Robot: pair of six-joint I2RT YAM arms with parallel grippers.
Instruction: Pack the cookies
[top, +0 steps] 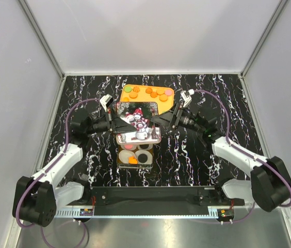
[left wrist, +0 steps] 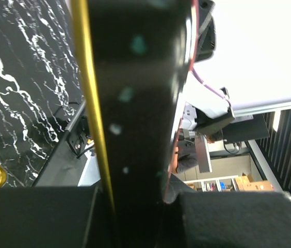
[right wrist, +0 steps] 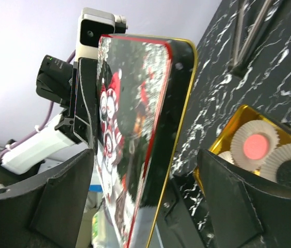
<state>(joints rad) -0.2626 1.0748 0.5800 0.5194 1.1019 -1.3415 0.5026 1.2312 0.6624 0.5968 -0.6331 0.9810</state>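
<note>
My top camera looks down over the whole table (top: 187, 168) from above and behind; both wrist cameras sit close against the snowman lid (right wrist: 130, 129), which all three views share.

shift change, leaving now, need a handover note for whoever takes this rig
Left pincer: shut on the lid's left edge, holding it tilted above the tin.
Right pincer: open, fingers either side of the lid's right edge.
Cookies: some in the tin's cups, more on the tray behind.
Done: cups filled.
Left: lid not yet on the tin; tray cookies may be spare.
</note>
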